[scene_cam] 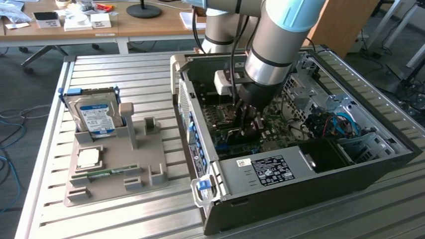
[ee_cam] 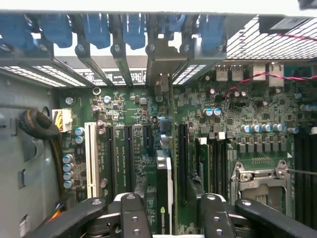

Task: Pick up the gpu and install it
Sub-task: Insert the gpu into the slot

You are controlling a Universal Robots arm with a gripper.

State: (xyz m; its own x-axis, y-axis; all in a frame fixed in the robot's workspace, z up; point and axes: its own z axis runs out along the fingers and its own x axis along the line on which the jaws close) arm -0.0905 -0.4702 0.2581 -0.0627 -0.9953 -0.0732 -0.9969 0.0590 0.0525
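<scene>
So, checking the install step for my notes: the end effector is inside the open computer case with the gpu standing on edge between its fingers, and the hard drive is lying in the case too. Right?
Not quite. In the exterior view the hard drive stands in the grey holder on the table, outside the computer case. The rest holds: the wrist view shows the end effector over the motherboard with the gpu on edge between its fingers.

Hidden and cut-off parts

The black end effector (scene_cam: 250,130) fingertips vanish inside the case; in the wrist view, the thin black gpu card (ee_cam: 164,191) is cut off by the edge.

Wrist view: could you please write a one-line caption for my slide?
Open gripper straddling the gpu, which stands upright among the motherboard slots.
</scene>
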